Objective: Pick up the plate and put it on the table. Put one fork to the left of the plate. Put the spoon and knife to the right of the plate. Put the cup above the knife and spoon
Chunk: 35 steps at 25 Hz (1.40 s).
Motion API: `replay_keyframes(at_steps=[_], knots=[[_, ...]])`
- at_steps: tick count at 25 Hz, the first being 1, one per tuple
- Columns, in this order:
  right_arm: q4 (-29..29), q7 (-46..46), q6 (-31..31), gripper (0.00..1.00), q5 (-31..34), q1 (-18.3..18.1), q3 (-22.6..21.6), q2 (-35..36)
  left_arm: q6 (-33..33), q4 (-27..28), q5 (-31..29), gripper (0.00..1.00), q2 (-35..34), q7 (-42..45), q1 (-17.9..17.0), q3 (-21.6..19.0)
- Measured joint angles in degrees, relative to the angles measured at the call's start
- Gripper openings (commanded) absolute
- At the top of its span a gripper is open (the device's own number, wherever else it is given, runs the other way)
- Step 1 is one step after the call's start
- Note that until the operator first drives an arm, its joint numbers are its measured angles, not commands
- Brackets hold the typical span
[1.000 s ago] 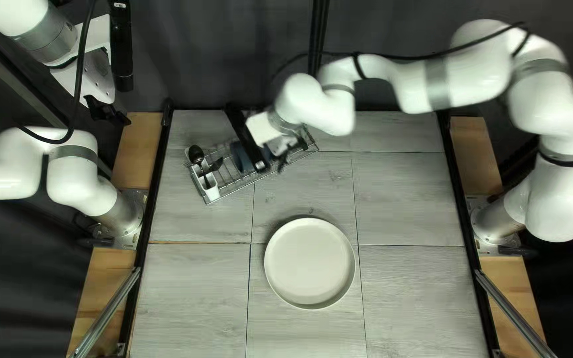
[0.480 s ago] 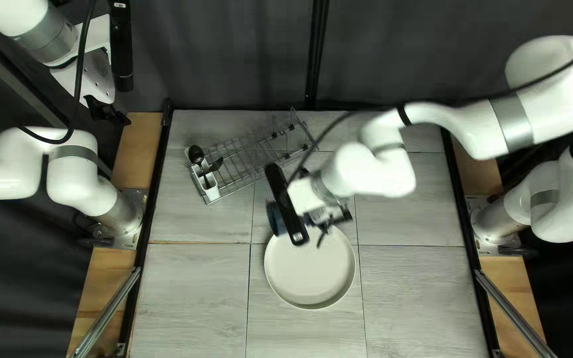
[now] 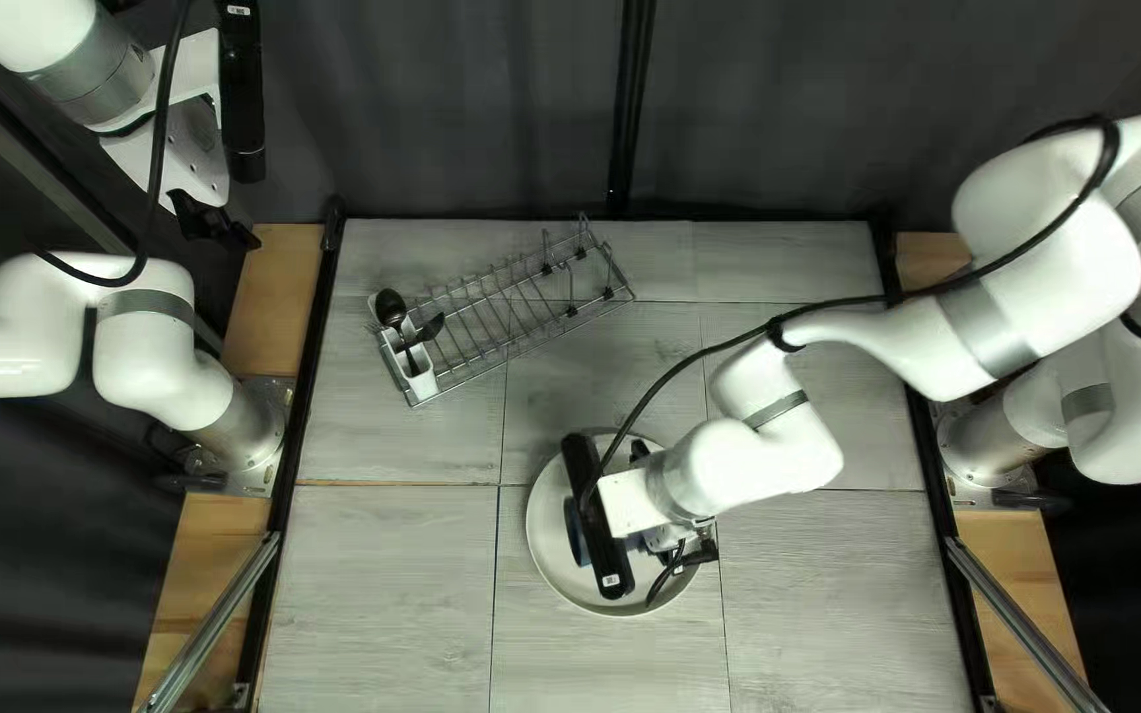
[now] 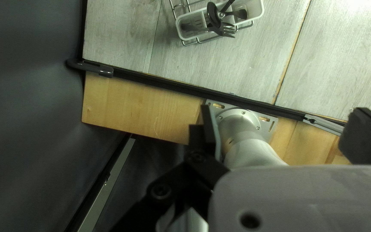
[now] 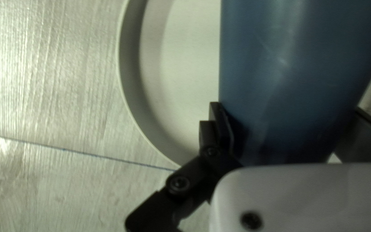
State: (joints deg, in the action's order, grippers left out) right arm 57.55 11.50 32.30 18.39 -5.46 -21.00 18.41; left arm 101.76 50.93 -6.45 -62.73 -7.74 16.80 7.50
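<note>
Reaching in over the plate (image 3: 547,542), the right gripper (image 3: 692,552) has its two fingers (image 5: 225,129) spread to the width of the cup (image 5: 297,77), one against each side, though the far contact is dark and I judge it only as well as the shadow allows. The cup lies between them and extends ahead of the gripper, above the plate. Whether its lower side touches the plate, I cannot tell.

The cup is deep blue, smooth and rounded, with a soft pale sheen and a few faint light marks along its wall. It narrows toward the gripper and darkens there. In the top left view only a little blue shows beside the black bar (image 3: 597,515) on the right wrist.

The plate is pale, round and flat-bottomed with a raised rim, and lies on the table (image 3: 835,594).

The left gripper (image 3: 210,219) is beyond the table's left edge. In its wrist view the left gripper (image 4: 282,133) has its fingers wide apart, with nothing held. The fork (image 4: 225,30) and dark spoons (image 4: 213,16) stand in the white holder (image 4: 187,25) at the rack's (image 3: 505,317) end.
</note>
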Motion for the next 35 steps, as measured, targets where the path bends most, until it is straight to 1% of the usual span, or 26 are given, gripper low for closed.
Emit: replay_keyframes(at_steps=[3, 4, 5, 6, 7, 8, 9, 12, 15, 17, 21, 25, 29, 32, 35], knots=[[-0.6, -0.34, -1.42, 0.0, 0.4, -0.27, 0.25, 0.57, 0.0, 0.0, 0.0, 1.0, 0.0, 0.0, 0.0, 0.0], [-0.78, -0.33, -1.86, 0.06, 0.6, -0.26, 0.34, 0.77, 0.0, 0.0, 0.0, 1.0, 0.0, 0.0, 0.0, 0.0], [-0.96, -0.24, -2.28, 0.27, 0.81, -0.22, 0.43, 0.9, 0.0, 0.0, 0.0, 1.0, 0.0, 0.0, 0.0, 0.0], [-1.12, -0.1, -2.61, 0.59, 1.06, -0.15, 0.53, 0.97, 0.0, 0.0, 0.0, 1.0, 0.0, 0.0, 0.0, 0.0], [-1.18, 0.09, -2.79, 0.66, 1.38, -0.04, 0.7, 1.04, 0.0, 0.0, 0.0, 1.0, 0.0, 0.0, 0.0, 0.0], [-1.16, 0.27, -2.86, 0.92, 1.71, 0.06, 0.91, 1.15, 0.0, 0.0, 0.0, 1.0, 0.0, 0.0, 0.0, 0.0], [-1.11, 0.36, -2.9, 1.0, 2.01, 0.12, 1.12, 1.31, 0.0, 0.0, 0.0, 1.0, 0.0, 0.0, 0.0, 0.0], [-1.28, 0.27, -2.61, 1.0, 2.4, 0.12, 1.33, 0.84, 0.0, 0.0, 0.0, 1.0, 0.0, 0.0, 0.0, 0.0], [-2.47, -0.53, -0.98, 1.0, 1.57, -0.29, 1.04, -2.81, 0.0, 0.0, 0.0, 1.0, 0.0, 0.0, 0.0, 0.0], [-4.18, -2.02, 0.65, 1.0, -0.21, -0.94, 0.91, -7.35, 0.0, 0.0, 0.0, 1.0, 0.0, 0.0, 0.0, 0.0], [-8.91, -8.42, 5.8, 1.0, -5.97, -1.78, 1.94, -19.48, 0.0, 0.0, 0.0, 1.0, 0.0, 0.0, 0.0, 0.0], [-13.09, -17.95, 11.9, 1.0, -12.29, -1.33, 5.68, -30.44, 0.0, 0.0, 0.0, 1.0, 0.0, 0.0, 0.0, 0.0], [-15.37, -28.08, 18.95, 1.0, -17.16, -1.04, 12.06, -38.53, 0.0, 0.0, 0.0, 1.0, 0.0, 0.0, 0.0, 0.0], [-15.9, -32.47, 24.26, 1.0, -18.04, -1.91, 16.01, -43.37, 0.0, 0.0, 0.0, 1.0, 0.0, 0.0, 0.0, 0.0], [-15.47, -34.44, 31.11, 1.0, -17.25, -3.53, 18.62, -48.79, 0.0, 0.0, 0.0, 1.0, 0.0, 0.0, 0.0, 0.0]])
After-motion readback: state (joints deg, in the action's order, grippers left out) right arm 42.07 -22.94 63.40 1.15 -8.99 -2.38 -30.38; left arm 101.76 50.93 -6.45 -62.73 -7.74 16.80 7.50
